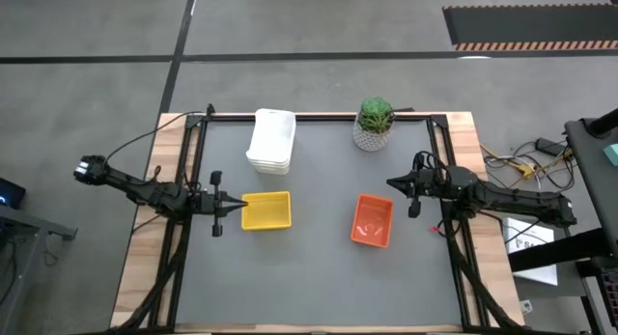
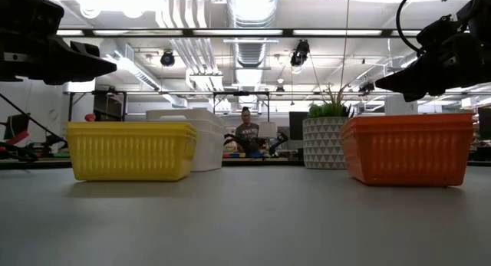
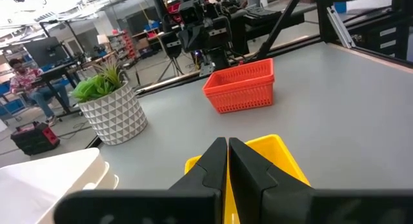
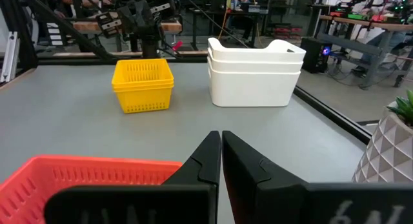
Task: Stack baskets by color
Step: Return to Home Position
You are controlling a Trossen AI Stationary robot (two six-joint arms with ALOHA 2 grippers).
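Observation:
A stack of white baskets (image 1: 271,140) stands at the table's far side, left of the middle. A yellow basket stack (image 1: 266,210) rests on the mat at centre left. An orange basket stack (image 1: 372,220) rests at centre right. My left gripper (image 1: 235,207) hovers shut just left of the yellow baskets, above their left rim (image 3: 193,164). My right gripper (image 1: 390,183) hovers shut above the orange baskets' far right corner (image 4: 97,169). Neither touches anything.
A green plant in a white patterned pot (image 1: 374,124) stands at the far side, right of the white baskets. Bare grey mat (image 1: 309,277) lies along the near side. A person (image 2: 247,136) sits in the room beyond the table.

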